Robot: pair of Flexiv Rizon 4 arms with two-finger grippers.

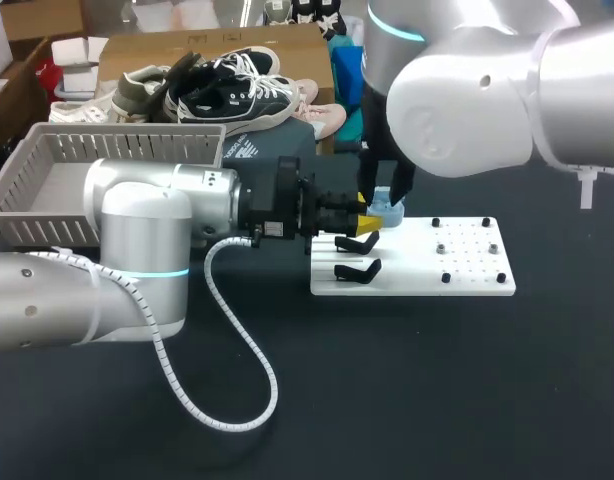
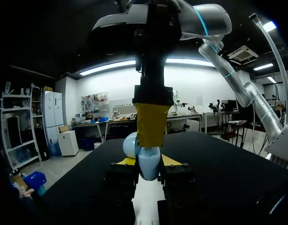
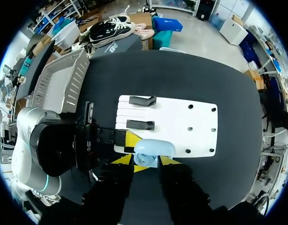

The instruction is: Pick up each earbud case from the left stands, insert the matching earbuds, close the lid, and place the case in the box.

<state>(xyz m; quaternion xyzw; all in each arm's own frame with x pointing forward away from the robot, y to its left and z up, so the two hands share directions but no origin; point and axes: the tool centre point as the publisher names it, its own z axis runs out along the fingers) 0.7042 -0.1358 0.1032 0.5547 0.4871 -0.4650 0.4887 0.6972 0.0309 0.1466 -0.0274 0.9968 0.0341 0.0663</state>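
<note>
1. The light blue rounded plastic earbud case sat at the far left corner of the white rectangular board, gripped from two directions.
2. Our right claw came down on the board's corner from above and was closed narrow on the case, one yellow tip on each side of its lower half.
3. Our left claw reached in level from off the board's left edge and also pinched the case, with no gap showing at either finger.
4. Two black curved stands lay on the board's left end, nearer us than the case.
5. The board rested on the black surface.
6. A grey slatted plastic basket stood well to the board's left.
</note>
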